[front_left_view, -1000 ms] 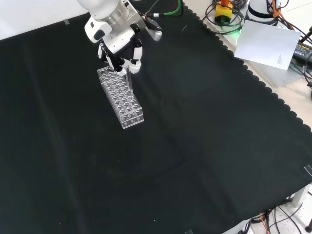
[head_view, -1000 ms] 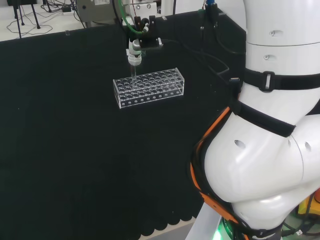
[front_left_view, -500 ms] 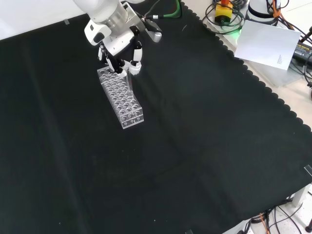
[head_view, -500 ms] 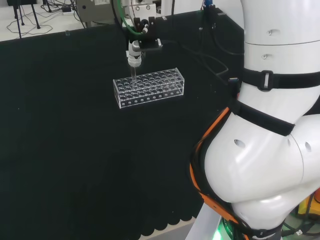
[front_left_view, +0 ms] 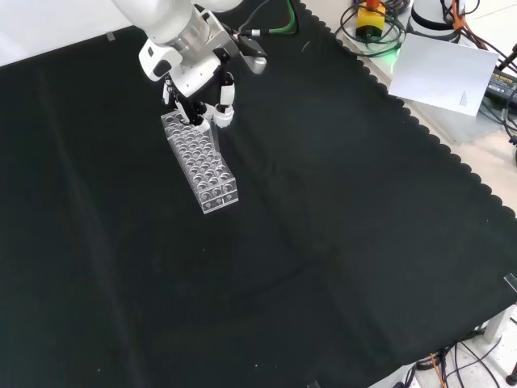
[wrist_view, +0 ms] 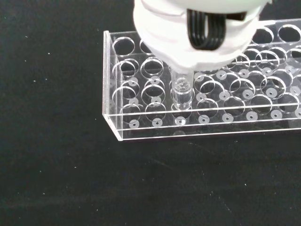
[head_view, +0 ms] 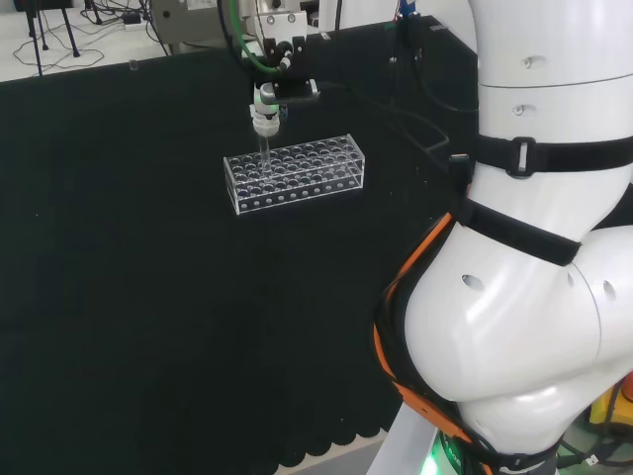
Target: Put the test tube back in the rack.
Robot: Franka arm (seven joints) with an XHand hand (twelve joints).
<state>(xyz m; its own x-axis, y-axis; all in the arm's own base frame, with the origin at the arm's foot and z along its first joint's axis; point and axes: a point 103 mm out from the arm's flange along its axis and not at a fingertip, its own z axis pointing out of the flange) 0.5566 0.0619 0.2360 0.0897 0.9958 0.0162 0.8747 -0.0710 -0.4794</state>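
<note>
A clear plastic rack (head_view: pixel 297 178) with many round holes lies on the black cloth, at the upper left in the front view (front_left_view: pixel 203 166). The black and white hand (head_view: pixel 264 107) hangs over one end of it, fingers curled round the top of a clear test tube (head_view: pixel 264 150). In the wrist view the tube (wrist_view: pixel 181 96) stands upright under the hand (wrist_view: pixel 197 28), its lower end down inside a hole in the rack's (wrist_view: pixel 141 132) outer row, near the end wall. In the front view the hand (front_left_view: pixel 202 101) is above the rack's far end.
The arm's white links (head_view: pixel 524 297) rise at the right of the head view. Cables and a white sheet of paper (front_left_view: pixel 444 73) lie beyond the cloth's scalloped edge at the front view's upper right. Bare black cloth surrounds the rack.
The hand has hardly moved in the head view, still over the same end of the rack. The rack has not moved.
</note>
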